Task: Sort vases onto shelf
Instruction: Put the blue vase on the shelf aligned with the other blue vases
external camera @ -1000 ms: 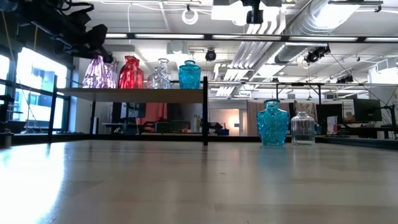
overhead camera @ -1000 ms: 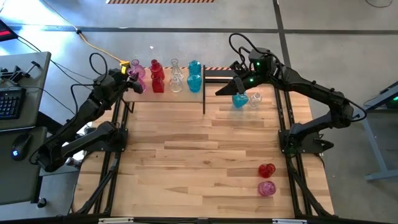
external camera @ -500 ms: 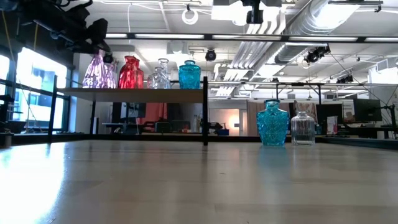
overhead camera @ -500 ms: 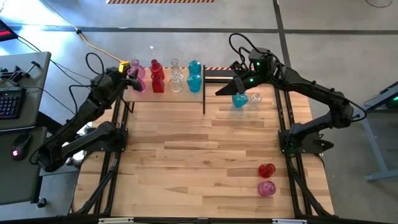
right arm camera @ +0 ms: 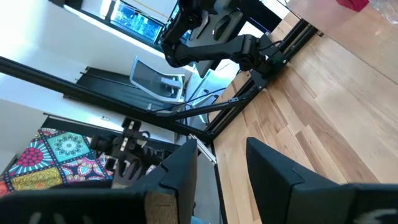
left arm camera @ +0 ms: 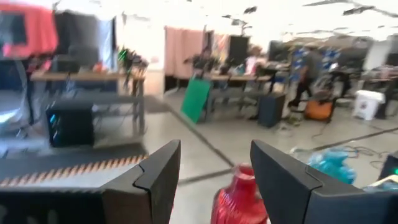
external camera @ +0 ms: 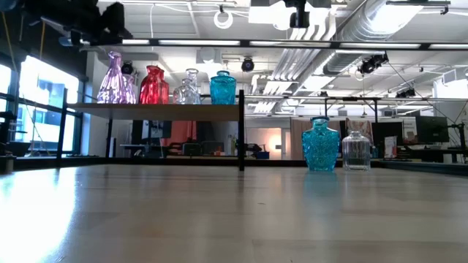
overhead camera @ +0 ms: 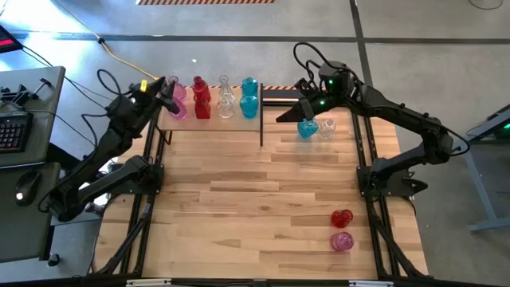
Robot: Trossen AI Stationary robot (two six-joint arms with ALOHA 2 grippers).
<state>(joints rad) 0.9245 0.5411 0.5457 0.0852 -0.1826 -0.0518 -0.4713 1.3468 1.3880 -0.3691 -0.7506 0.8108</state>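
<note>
The shelf (overhead camera: 211,118) stands at the table's far left, and its light panel (external camera: 157,108) carries a row of vases on their bases: pink (external camera: 113,80), red (external camera: 153,85), clear (external camera: 189,88) and teal (external camera: 223,88). My left gripper (overhead camera: 167,86) hangs open above the shelf's left end, over the pink vases (overhead camera: 177,104); between its fingers (left arm camera: 214,180) the red vase (left arm camera: 239,199) shows farther off. My right gripper (overhead camera: 296,112) is open (right arm camera: 221,162), up above the teal vase (overhead camera: 307,127) and the clear vase (overhead camera: 327,127) on the tabletop.
A red vase (overhead camera: 341,218) and a pink vase (overhead camera: 341,241) stand near the table's near right corner. The shelf's black post (external camera: 241,128) rises at its right end. Bare planks (overhead camera: 255,199) fill the table's middle. A desk with a keyboard (overhead camera: 16,131) lies beyond the left edge.
My left gripper has risen nearly straight up from just above the pink vase on the shelf. The pink vase stays standing on the shelf. My right arm has kept still.
</note>
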